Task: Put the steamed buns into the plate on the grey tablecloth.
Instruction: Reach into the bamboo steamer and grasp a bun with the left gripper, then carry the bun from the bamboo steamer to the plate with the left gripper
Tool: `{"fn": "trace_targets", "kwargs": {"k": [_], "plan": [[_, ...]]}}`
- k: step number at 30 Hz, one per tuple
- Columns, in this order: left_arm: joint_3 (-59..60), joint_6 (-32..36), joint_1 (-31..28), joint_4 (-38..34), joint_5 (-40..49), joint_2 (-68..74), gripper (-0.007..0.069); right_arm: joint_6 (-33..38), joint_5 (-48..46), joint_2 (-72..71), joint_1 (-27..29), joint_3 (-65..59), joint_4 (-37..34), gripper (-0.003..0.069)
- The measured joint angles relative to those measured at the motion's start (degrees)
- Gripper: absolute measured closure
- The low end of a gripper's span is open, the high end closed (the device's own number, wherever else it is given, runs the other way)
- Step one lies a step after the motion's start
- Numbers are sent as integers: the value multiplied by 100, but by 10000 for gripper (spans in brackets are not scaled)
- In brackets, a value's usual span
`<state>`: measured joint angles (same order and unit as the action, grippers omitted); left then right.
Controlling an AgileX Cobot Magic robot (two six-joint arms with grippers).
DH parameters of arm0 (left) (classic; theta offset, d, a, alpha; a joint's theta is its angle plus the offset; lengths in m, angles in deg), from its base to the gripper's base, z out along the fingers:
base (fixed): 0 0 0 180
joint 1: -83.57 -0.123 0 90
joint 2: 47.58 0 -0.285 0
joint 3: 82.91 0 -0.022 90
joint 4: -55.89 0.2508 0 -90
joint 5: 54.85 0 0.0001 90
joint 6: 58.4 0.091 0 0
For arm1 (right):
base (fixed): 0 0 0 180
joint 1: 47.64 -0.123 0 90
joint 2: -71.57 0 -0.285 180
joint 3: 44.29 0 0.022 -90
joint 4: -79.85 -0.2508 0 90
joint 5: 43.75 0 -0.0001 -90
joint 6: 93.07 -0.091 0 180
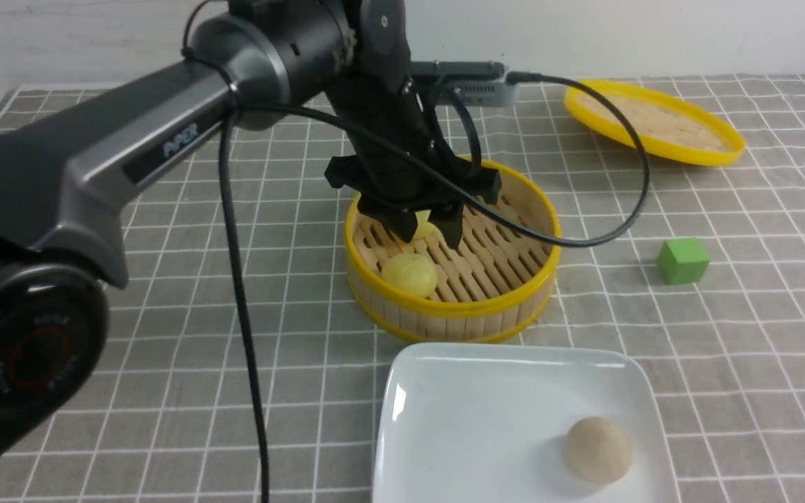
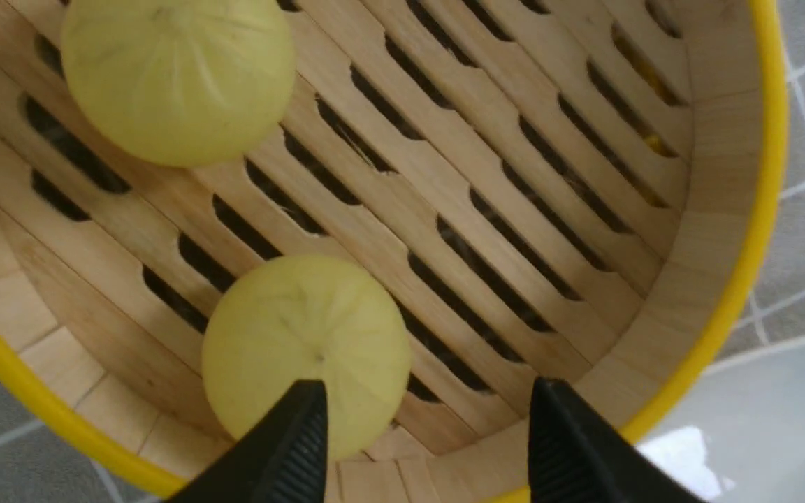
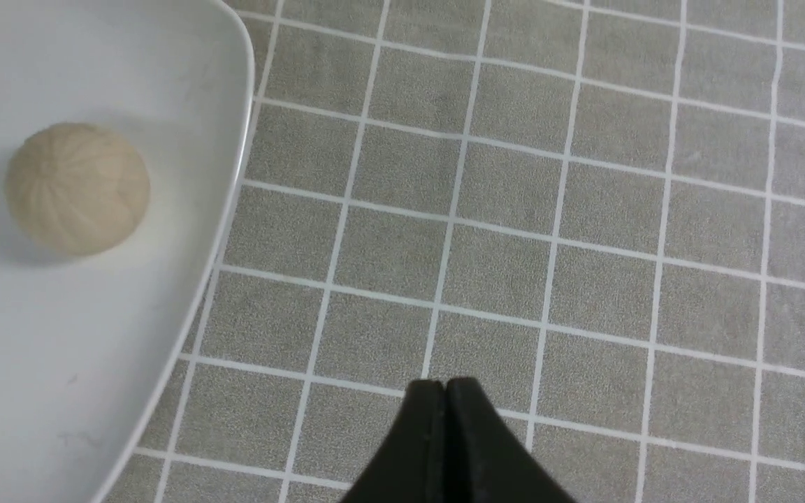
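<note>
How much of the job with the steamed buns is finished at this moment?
Done: one beige bun lies on the plate. In hand: the open left end effector sits inside the steamer at one yellow bun, not yet gripping it. Left: that bun and the other yellow bun must go to the plate. The right end effector is shut above the tablecloth.

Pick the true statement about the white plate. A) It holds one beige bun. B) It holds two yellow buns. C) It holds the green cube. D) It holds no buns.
A: only the beige bun sits on the plate; the near yellow bun and the far yellow bun lie in the steamer.
</note>
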<state>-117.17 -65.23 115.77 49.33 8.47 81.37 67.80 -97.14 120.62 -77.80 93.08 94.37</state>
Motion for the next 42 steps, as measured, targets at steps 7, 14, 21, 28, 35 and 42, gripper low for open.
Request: {"fn": "trace_targets", "kwargs": {"k": [7,14,21,28,35,42], "plan": [[-8,-41,0,342,-5,304,214,0,17,0,0,0,-5,659],[-45,-396,0,361,22,463,312,0,17,0,0,0,-5,655],[-56,-456,0,373,62,452,575,0,17,0,0,0,-21,651],[-45,-379,0,345,391,-764,606,-6,24,0,0,0,-21,646],[512,-359,0,-71,761,-2455,604,-6,59,0,0,0,-23,640],[2607,-359,431,-597,323,-2441,588,-6,65,0,0,0,-23,636]]}}
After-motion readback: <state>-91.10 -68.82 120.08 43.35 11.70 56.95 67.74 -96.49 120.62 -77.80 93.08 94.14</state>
